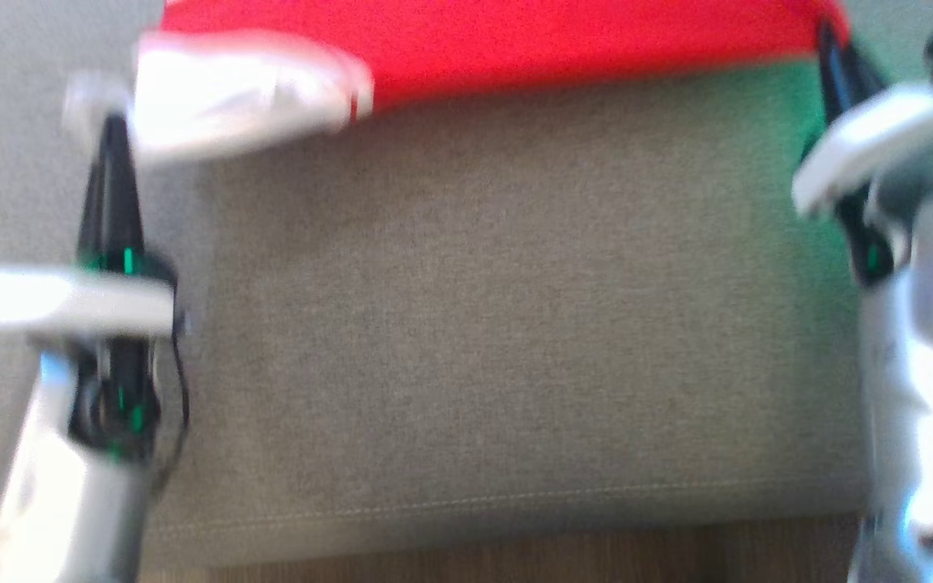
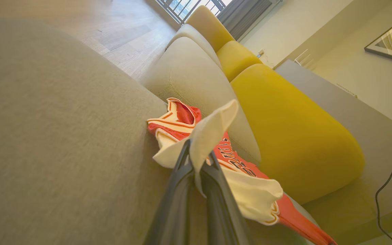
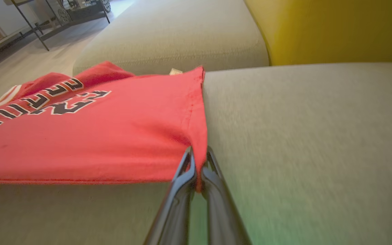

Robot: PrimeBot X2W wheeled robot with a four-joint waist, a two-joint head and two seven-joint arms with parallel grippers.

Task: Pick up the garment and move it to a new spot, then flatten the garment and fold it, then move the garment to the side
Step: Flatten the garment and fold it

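Head view, blurred: red garment (image 1: 515,40) lies across the far edge of the grey sofa seat (image 1: 475,324). Left end effector (image 1: 114,129) at its white sleeve, right end effector (image 1: 827,36) at a red corner.

Left wrist view: jaws clamped on the pale sleeve; this end is bunched. Yellow cushion (image 2: 291,136) close behind, cable (image 2: 386,190) beyond.

Right wrist view: jaws pinched on the hem corner, body fairly flat. Likely mid-flattening; fold and move aside not done.
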